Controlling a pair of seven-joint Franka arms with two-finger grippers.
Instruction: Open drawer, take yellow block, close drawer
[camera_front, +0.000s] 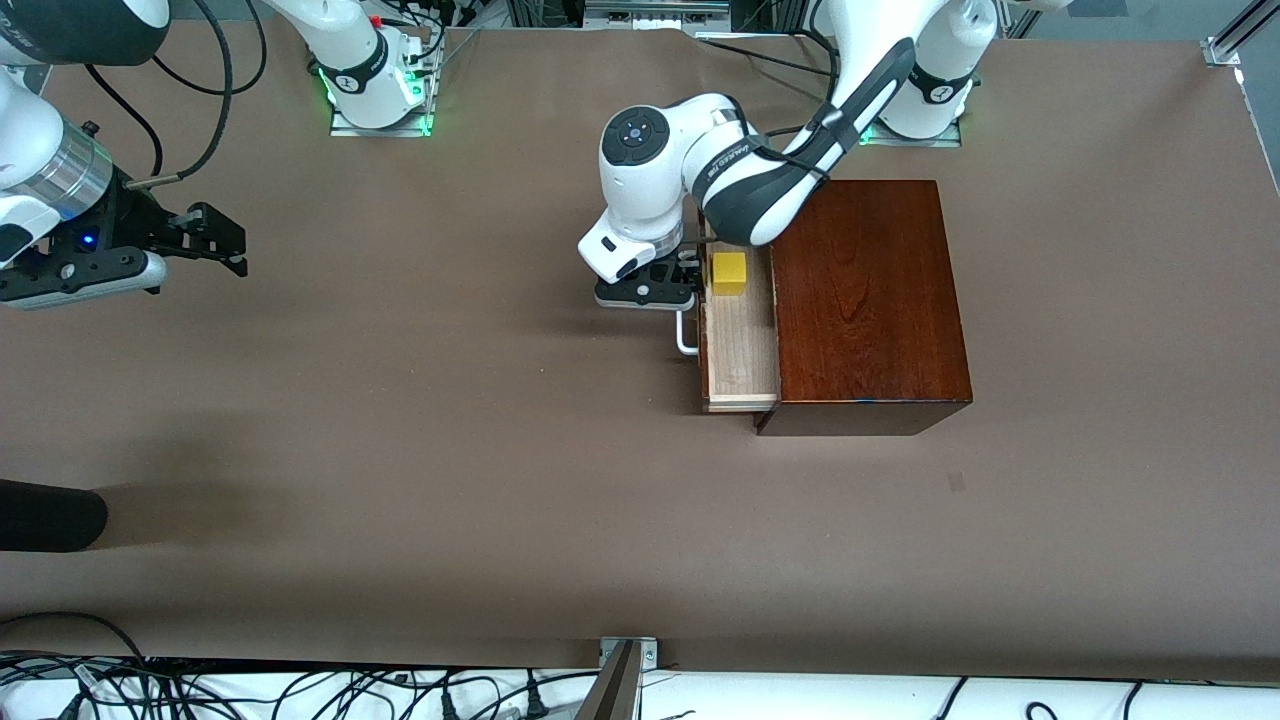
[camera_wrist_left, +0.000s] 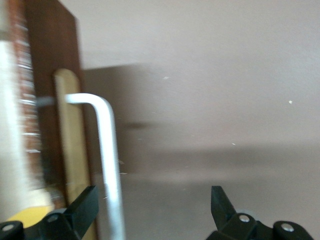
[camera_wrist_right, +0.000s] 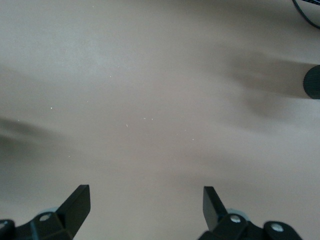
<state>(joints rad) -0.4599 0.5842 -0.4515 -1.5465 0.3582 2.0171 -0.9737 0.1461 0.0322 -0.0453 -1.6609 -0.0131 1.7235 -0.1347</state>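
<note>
Yellow block (camera_front: 729, 273), small rigid cube, likely light, smooth-sided, in open drawer (camera_front: 742, 350) just beside left gripper (camera_front: 684, 283), jaws wide, empty, near handle (camera_front: 686, 335); grasp across opposite flat faces; right gripper (camera_front: 232, 242) waiting, jaws wide, empty, over bench (camera_front: 400, 450).

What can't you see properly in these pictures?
- Front view: the left gripper is under its own wrist, so its fingers are hidden.
- Front view: the drawer is only part open; the box covers the rest of its inside.
- Left wrist view: the yellow block is blurred and cut off at the edge.
- Front view: the right gripper waits; its arm runs off the edge.
</note>
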